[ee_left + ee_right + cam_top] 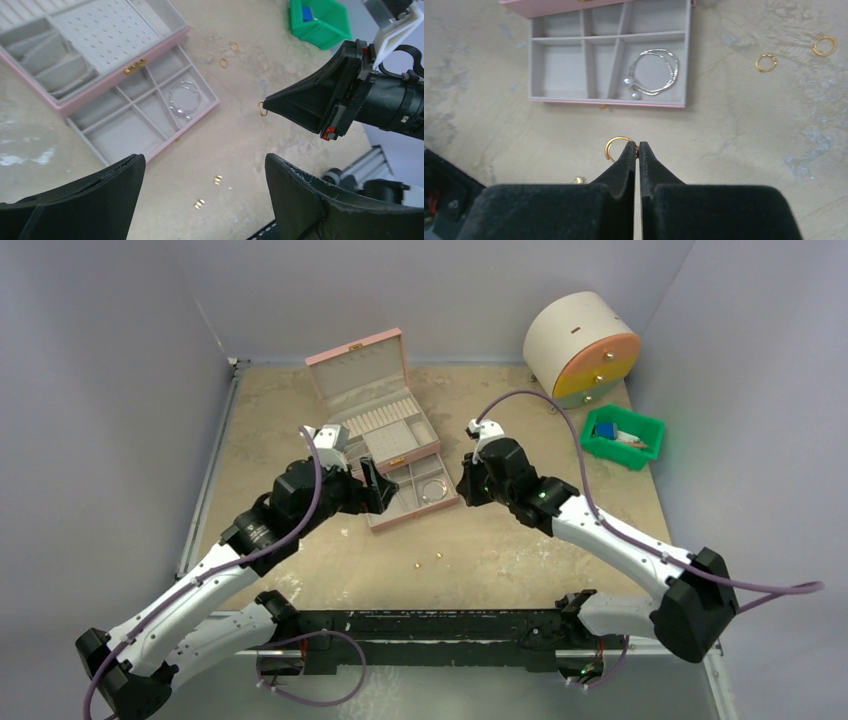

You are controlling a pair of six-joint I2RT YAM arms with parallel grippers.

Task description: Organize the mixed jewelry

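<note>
Just before the drawer rim, my right fingers pinch a gold ring over open counter (left fingers gape)

gold ring: half behind right hand | pink box: cropped at top

The silvery wire bracelet, with two pearl-like beads at its ends, lies flat in a corner compartment of the open drawer. One gold ring is pinched by the right pincer. A second gold ring and a third gold ring lie flat on the desk, near each other. A tiny gold stud and another gold stud lie apart from them, before the drawer.
</note>
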